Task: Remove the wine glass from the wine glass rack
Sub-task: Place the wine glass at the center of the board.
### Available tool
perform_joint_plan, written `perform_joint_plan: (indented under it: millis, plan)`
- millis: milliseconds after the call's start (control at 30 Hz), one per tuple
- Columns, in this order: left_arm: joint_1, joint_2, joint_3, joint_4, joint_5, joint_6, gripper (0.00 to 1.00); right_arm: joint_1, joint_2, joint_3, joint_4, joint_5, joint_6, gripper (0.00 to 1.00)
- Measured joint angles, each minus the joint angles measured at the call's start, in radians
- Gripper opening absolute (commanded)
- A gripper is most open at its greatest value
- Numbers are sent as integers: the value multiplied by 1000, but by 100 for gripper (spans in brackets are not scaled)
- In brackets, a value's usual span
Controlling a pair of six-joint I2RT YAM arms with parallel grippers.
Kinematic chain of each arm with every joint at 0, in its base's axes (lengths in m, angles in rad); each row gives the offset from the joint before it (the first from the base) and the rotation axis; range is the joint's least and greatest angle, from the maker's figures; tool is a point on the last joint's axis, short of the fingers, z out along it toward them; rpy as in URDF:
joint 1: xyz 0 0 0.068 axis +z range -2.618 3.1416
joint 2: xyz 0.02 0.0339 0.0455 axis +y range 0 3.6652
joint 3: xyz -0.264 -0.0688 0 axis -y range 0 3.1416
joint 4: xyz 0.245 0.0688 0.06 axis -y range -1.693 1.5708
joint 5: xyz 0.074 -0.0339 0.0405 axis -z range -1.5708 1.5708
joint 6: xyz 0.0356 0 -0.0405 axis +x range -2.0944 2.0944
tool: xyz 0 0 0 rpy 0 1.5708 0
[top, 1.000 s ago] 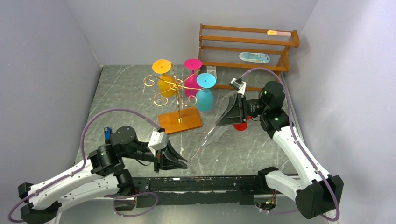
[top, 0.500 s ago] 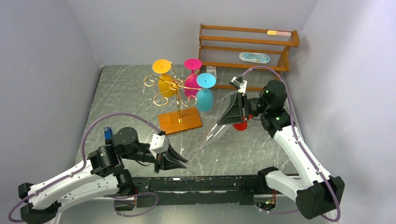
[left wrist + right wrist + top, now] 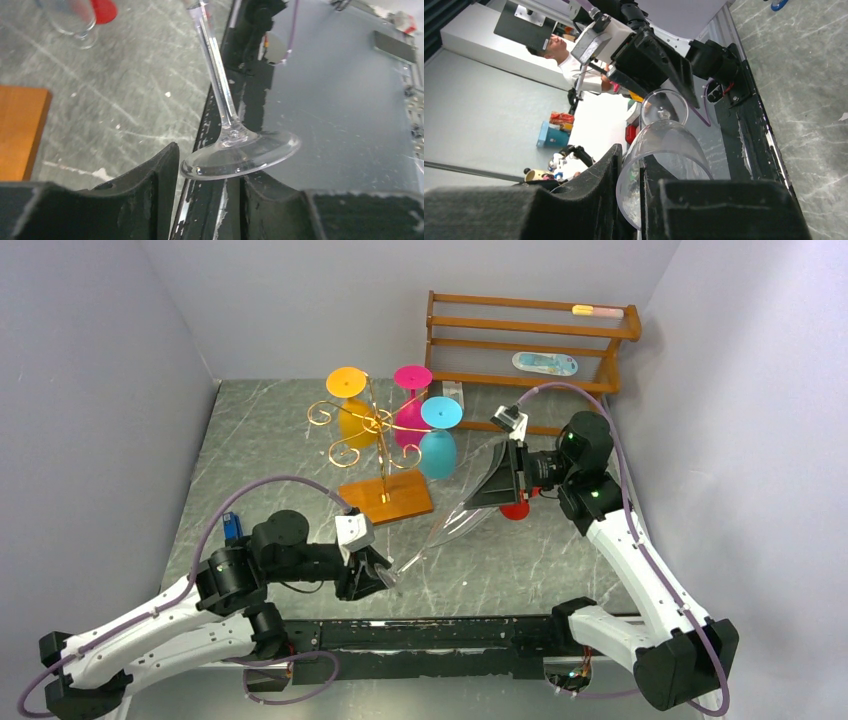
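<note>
Though already clear of the wine glass rack (image 3: 372, 430), the clear wine glass (image 3: 447, 525) lies slantwise in the air between both grippers.
The right gripper (image 3: 480, 498) pinches the bowl's wall at the far-right end. The left gripper (image 3: 383, 575) stands parted around the foot (image 3: 240, 155) at the near-left end (contact there is unclear). The stem's long axis runs from arm to arm, just right of the rack's wooden base (image 3: 385, 498).
</note>
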Motion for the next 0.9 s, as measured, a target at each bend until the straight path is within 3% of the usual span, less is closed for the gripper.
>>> perform_joint_plan:
  millis: [400, 567, 900]
  plan:
    - [10, 3, 33, -109, -112, -11, 70, 16, 18, 59, -236, 46, -175, 0]
    - [11, 3, 35, -139, -123, -15, 73, 27, 27, 86, -343, 67, -263, 0]
    - [11, -13, 45, -150, -143, -29, 75, 22, 29, 93, -396, 87, -311, 0]
